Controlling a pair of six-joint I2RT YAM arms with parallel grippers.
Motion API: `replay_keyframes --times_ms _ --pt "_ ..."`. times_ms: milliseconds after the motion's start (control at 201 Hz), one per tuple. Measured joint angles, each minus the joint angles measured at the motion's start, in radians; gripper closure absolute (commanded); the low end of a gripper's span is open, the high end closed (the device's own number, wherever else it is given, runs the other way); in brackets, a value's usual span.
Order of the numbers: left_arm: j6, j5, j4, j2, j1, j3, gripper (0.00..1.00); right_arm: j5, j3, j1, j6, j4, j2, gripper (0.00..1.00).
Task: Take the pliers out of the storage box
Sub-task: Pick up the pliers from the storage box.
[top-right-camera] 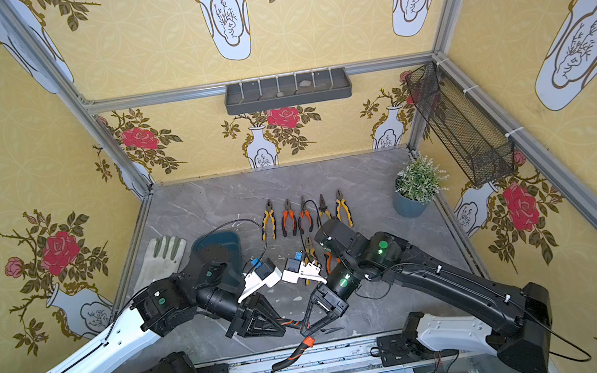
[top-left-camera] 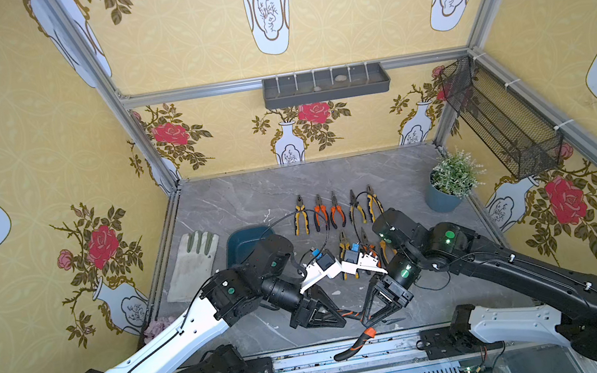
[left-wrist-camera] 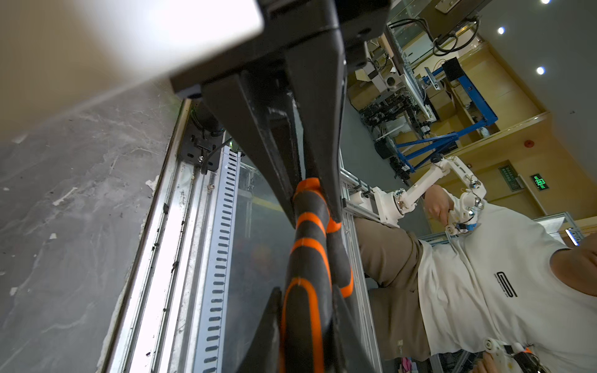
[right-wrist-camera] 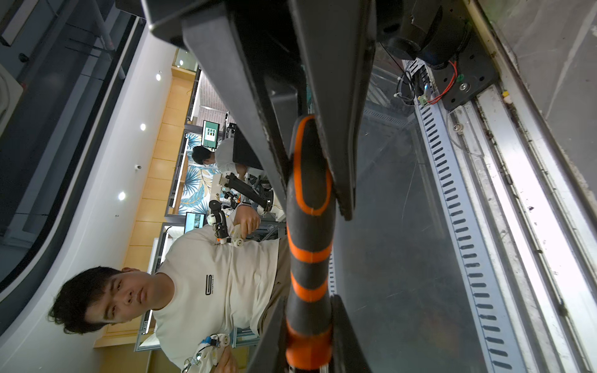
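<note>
Where the two arms meet at the front edge of the table (top-left-camera: 251,202), both grip the same orange-black pliers (top-left-camera: 350,313). The L gripper (top-left-camera: 343,322) reaches in from the left side. In the left wrist view its fingers (left-wrist-camera: 326,161) are pressed hard onto one striped handle of the pliers (left-wrist-camera: 310,258), w/ no gap showing. The R gripper (top-left-camera: 366,321) comes in from the opposite side, nearly tip to tip w/ the L one. In the right wrist view its fingers (right-wrist-camera: 342,168) pinch one handle of the pliers (right-wrist-camera: 308,268) the same way.

In both top views the pliers look splayed. One handle runs between the two grippers, and the other hangs out over the front rail (top-left-camera: 306,358). A thin dark point just right of the R gripper is prob. the nose, but it's too small to be sure.

The box (top-left-camera: 241,244) sits left of centre, partly covered by the L arm and well apart from the held pliers. Right of the box, towards the back wall, is a row of five pliers (top-left-camera: 335,204) lying side by side, noses pointing at the back wall. In front of that row lie more pliers (top-left-camera: 344,240), approx. three, half hidden behind the wrist cameras. A glove (top-left-camera: 192,263) lies flat left of the box. A potted plant (top-left-camera: 449,185) stands at the right edge.
</note>
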Motion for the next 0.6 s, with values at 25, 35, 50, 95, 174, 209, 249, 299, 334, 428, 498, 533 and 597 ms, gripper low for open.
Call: replay_keyframes --times_ms 25,35,50,95,174,209,249,299,334,428,498,533,597 --pt "0.004 -0.014 -0.005 -0.003 0.0 0.0 1.0 0.012 0.002 -0.002 -0.004 -0.001 0.0 0.68" --pt "0.003 -0.019 -0.007 -0.003 0.0 0.0 1.0 0.017 0.004 -0.003 -0.006 -0.002 0.001 0.68" --pt "0.002 -0.031 -0.015 -0.006 0.0 0.001 1.0 0.027 0.008 -0.005 -0.01 -0.003 0.002 0.68" --pt "0.013 -0.063 -0.035 -0.015 0.0 0.003 1.0 0.051 0.017 -0.014 -0.026 -0.002 0.008 0.66" --pt "0.031 -0.127 -0.066 -0.037 0.0 0.01 1.0 0.102 0.031 -0.035 -0.03 -0.006 0.02 0.51" --pt "0.037 -0.151 -0.078 -0.046 0.0 0.013 1.0 0.129 0.041 -0.047 -0.033 -0.01 0.026 0.51" --pt "0.042 -0.179 -0.092 -0.055 0.0 0.016 1.0 0.156 0.052 -0.062 -0.038 -0.013 0.03 0.5" --pt "0.052 -0.217 -0.109 -0.063 0.0 0.017 1.0 0.187 0.066 -0.09 -0.039 -0.021 0.032 0.47" --pt "0.053 -0.245 -0.12 -0.067 0.0 0.017 1.0 0.211 0.076 -0.113 -0.039 -0.024 0.032 0.45" --pt "0.053 -0.329 -0.142 -0.086 0.0 0.006 1.0 0.292 0.105 -0.185 -0.036 -0.026 0.023 0.36" --pt "0.023 -0.402 -0.143 -0.113 0.001 -0.023 1.0 0.388 0.126 -0.239 -0.028 -0.026 -0.005 0.29" --pt "0.006 -0.442 -0.14 -0.13 0.001 -0.039 1.0 0.442 0.136 -0.262 -0.024 -0.024 -0.022 0.22" --pt "-0.032 -0.525 -0.126 -0.174 0.001 -0.072 1.0 0.552 0.143 -0.286 -0.014 -0.024 -0.056 0.05"
